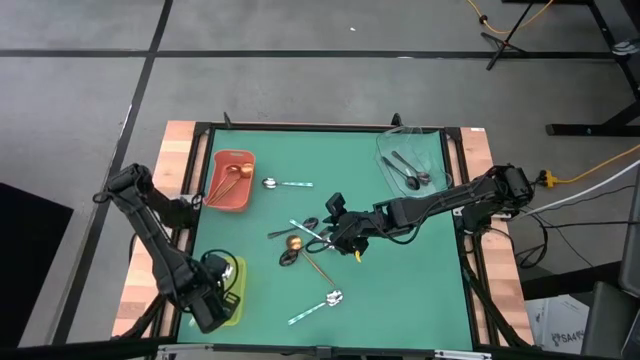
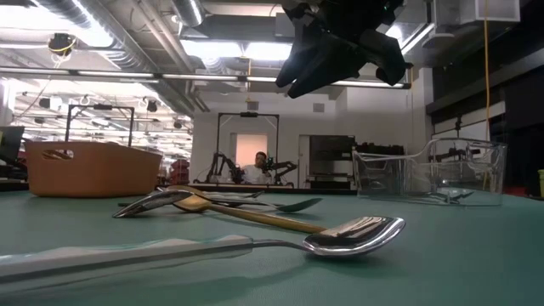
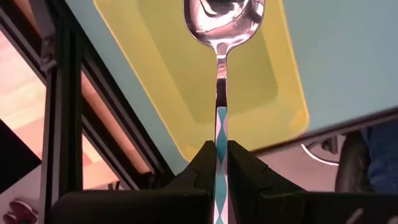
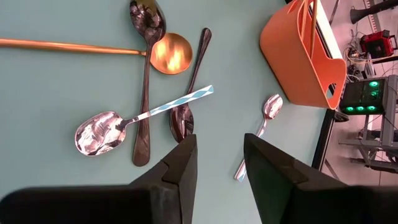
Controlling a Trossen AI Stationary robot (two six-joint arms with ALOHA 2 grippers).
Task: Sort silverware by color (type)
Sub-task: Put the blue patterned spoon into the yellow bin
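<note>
- You see grey floor [image 1: 300,30] with dark seams stretching beyond the gripper.
- Yellow cables [image 1: 600,165] trail off behind its arm.
- Ceiling lights [image 2: 229,51] glow far past it, above a seated person [image 2: 257,168].

Silver spoon [image 2: 353,235] before orange bin [image 2: 92,168]

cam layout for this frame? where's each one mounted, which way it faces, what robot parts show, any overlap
High: overhead, straight down on green table; both arms, left gripper, right gripper.
Low: tabletop height, level into the room; mint-handled spoon nearest, right gripper above.
Left wrist: down onto yellow-green tray; fingers shut on patterned-handle spoon.
Right wrist: down on spoon pile, own open fingers.
Shared: copper spoon, red tray.
</note>
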